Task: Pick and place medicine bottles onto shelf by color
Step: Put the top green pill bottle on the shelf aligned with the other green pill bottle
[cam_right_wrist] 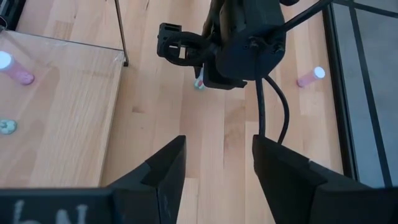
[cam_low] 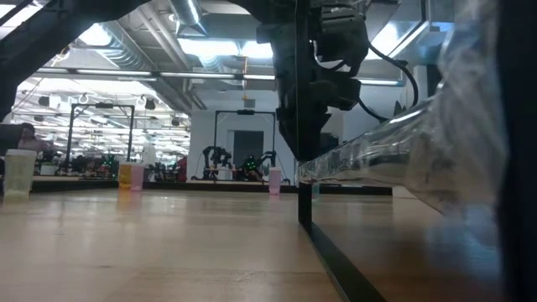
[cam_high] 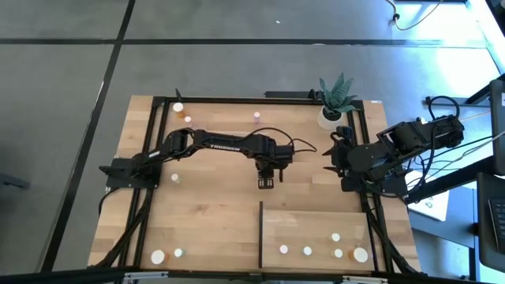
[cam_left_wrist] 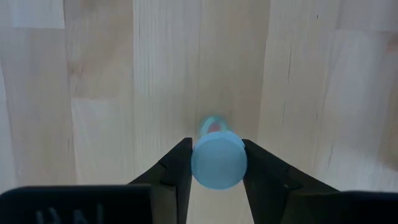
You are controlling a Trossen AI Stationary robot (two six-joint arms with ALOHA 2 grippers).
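Observation:
A tiny bottle (cam_left_wrist: 217, 163) with a pale cap and a teal-green body sits between the fingers of my left gripper (cam_high: 266, 182), which is shut on it over the middle of the table, just beyond the shelf's (cam_high: 316, 225) far edge. The right wrist view shows this bottle (cam_right_wrist: 200, 84) under the left gripper. Several small bottles (cam_high: 307, 251) stand on the shelf. Others stand on the table at the far left (cam_high: 178, 106), far middle (cam_high: 257, 116), left (cam_high: 175, 178) and near left (cam_high: 158, 256). My right gripper (cam_right_wrist: 216, 155) hangs open at the table's right, holding nothing. My left gripper pinches the bottle's cap (cam_left_wrist: 196, 163) between its two fingers, one on each side. The fingers come from above, pointing almost straight down. The bottle stays upright with its body below the cap. Whether its base is on the table, I cannot tell.
A potted plant (cam_high: 331, 110) stands at the far right corner. The shelf's thin dark upright edge (cam_high: 261, 233) rises just nearward of my left gripper. A black frame (cam_high: 237, 100) runs round the table. Bare wood lies between the two arms.

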